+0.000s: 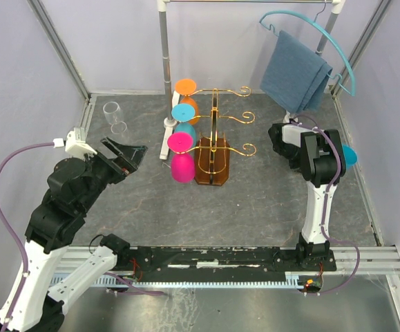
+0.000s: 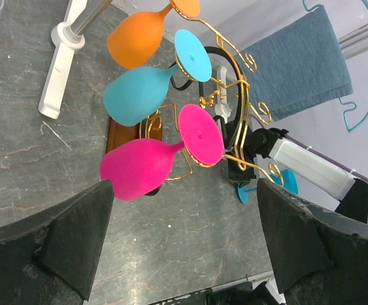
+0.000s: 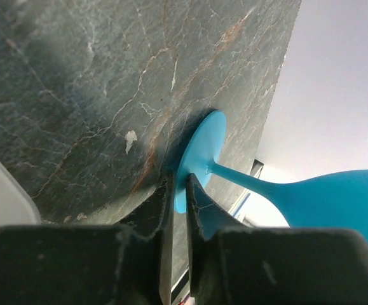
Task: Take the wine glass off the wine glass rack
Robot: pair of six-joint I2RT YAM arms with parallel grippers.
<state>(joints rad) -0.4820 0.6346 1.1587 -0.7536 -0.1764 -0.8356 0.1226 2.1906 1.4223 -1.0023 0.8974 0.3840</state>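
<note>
The gold wire wine glass rack (image 1: 217,131) stands on its brown rectangular base (image 1: 212,169) at mid-table. An orange glass (image 1: 186,88), a teal glass (image 1: 184,113) and a pink glass (image 1: 181,164) hang on its left arms; its right arms are bare. The left wrist view shows the pink glass (image 2: 139,166) just ahead. My left gripper (image 1: 125,158) is open and empty, left of the rack (image 2: 234,127). My right gripper (image 3: 178,184) is shut on the foot rim of a blue wine glass (image 3: 199,152) at the table surface, right of the rack; its bowl (image 1: 349,155) shows behind the arm.
A clear glass (image 1: 115,116) stands at the back left. A tall white pole stand (image 1: 164,76) rises just behind the rack. A blue towel (image 1: 296,72) hangs on a teal hanger at the back right. Frame posts edge the table.
</note>
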